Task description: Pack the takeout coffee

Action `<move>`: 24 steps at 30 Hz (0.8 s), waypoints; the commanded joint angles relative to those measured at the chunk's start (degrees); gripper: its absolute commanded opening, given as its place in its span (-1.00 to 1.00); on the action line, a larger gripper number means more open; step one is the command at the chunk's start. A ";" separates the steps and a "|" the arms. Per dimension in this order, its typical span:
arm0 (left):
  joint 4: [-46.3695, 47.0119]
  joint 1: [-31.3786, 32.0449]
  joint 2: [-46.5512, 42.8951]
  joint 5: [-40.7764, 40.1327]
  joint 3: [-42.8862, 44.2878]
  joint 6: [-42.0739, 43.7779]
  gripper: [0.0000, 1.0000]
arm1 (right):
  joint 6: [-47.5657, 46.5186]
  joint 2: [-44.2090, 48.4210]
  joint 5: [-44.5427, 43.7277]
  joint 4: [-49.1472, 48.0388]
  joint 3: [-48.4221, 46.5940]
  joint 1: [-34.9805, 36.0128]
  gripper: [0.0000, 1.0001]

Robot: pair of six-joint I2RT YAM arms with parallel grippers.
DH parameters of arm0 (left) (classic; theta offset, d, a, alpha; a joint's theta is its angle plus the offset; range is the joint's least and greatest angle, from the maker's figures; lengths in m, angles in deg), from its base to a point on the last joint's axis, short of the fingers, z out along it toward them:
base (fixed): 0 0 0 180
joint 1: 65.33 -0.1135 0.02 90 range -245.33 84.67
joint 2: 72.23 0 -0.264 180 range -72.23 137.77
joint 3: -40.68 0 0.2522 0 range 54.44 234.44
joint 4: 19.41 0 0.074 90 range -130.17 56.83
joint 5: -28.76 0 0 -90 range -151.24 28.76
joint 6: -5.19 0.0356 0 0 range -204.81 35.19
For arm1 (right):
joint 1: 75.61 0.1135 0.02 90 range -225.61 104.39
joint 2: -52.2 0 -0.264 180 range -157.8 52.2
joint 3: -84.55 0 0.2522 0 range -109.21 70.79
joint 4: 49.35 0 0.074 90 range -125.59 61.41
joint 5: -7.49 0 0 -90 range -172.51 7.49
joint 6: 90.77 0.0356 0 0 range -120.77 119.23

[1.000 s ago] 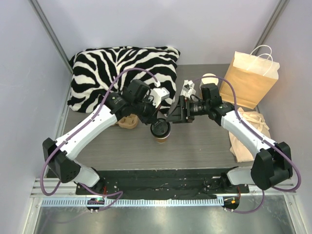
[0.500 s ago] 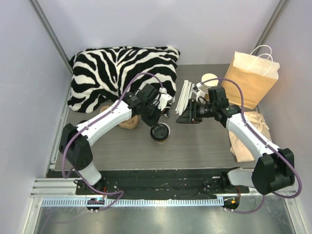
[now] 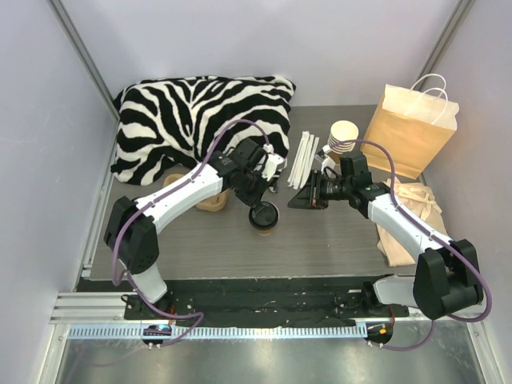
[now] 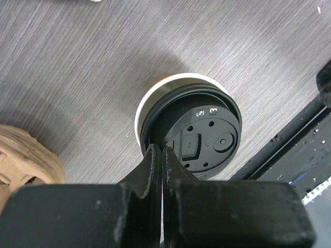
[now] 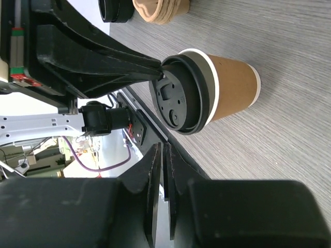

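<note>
On the worktop (image 3: 336, 248) we count one zebra pillow (image 3: 200, 120), pushed to the back left out of the way. One paper bag (image 3: 412, 128) stands upright at the back right with its mouth up, which we take to be where the coffee (image 5: 227, 88) is meant to go. One cloth bag (image 3: 392, 246) lies flat just in front of it. There are two pincers. The left pincer (image 4: 161, 152) is closed on nothing, its tips set against the rim of the cup's lid (image 4: 199, 132) — we judge it is pressing the lid home or steadying the cup. The right pincer (image 5: 163, 150) lies on its side near the cup, jaws drawn almost together and empty, so no lift is in hand. One cup stack (image 3: 344, 136) stands beside the paper bag; how many cups it holds we cannot tell. The one coffee stands upright mid-worktop between the pincers, lid on, well apart from the paper bag. A few straws (image 3: 304, 156) lie side by side behind it — too fine to count surely. One stack of lids sits farther left.
</note>
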State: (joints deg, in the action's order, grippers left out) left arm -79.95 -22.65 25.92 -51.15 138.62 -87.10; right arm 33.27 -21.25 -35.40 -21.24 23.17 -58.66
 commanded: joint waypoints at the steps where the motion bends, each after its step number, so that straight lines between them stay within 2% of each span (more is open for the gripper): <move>1: 2.22 -0.05 0.90 -0.42 1.78 0.17 -1.00 | 2.87 0.06 1.40 -5.47 1.12 0.72 -0.70; 24: 0.91 -2.07 2.57 1.16 3.19 0.53 -1.00 | 4.19 -1.43 2.72 -8.46 1.47 2.21 -0.77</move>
State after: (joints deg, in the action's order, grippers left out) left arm -79.30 -23.88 27.75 -50.73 140.46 -87.16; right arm 36.92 -22.48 -33.70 -27.03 24.68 -56.89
